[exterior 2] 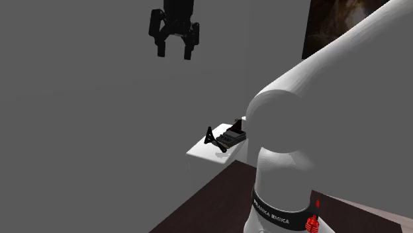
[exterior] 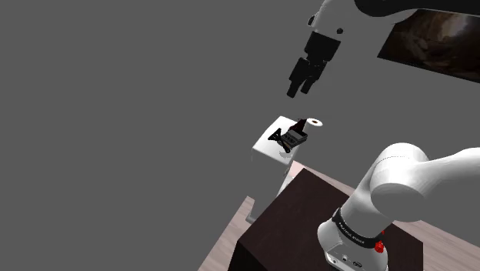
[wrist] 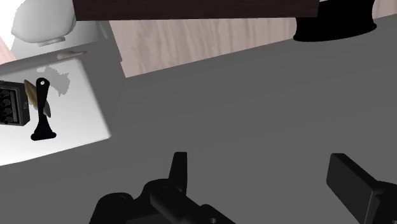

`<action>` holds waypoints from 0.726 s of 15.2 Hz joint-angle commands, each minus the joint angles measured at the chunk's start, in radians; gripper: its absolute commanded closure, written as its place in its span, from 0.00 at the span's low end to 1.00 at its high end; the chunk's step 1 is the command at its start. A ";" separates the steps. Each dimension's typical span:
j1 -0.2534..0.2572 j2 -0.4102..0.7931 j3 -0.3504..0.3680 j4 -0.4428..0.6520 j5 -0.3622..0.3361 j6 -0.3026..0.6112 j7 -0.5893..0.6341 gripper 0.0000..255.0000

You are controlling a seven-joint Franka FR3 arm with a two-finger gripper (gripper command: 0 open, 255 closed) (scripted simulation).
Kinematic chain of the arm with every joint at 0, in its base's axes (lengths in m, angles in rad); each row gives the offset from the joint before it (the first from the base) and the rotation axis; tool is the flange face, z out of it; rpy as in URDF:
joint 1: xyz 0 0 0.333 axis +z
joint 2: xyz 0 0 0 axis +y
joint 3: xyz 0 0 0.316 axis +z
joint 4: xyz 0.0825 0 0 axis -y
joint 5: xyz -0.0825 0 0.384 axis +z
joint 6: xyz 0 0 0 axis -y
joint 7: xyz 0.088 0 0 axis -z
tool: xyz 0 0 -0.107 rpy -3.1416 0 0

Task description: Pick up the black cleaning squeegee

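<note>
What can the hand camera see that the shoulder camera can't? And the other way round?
Wrist view: the black squeegee seen whole from above, with a hole in its handle, and the gripper close up, its fingers apart. Shoulder view: a white roll on the white table, a wall picture, and the gripper hanging high above the table. Both: the squeegee lying on the white table beside a dark box.

The arm point(exterior 2: 311, 99) is big, white and round, smooth like fat tubes. Near its bottom a black band point(exterior 2: 278, 210) goes around it with small white letters, and a little red bit point(exterior 2: 315, 222) sits beside. The claw point(exterior 2: 173, 55) is all black with two fingers.
</note>
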 commanded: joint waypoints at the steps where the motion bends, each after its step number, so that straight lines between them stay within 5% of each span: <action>1: 0.000 0.000 0.000 0.000 0.000 0.000 0.000 0.00; 11: -0.062 0.121 -0.143 -0.168 -0.110 0.284 -0.168 0.00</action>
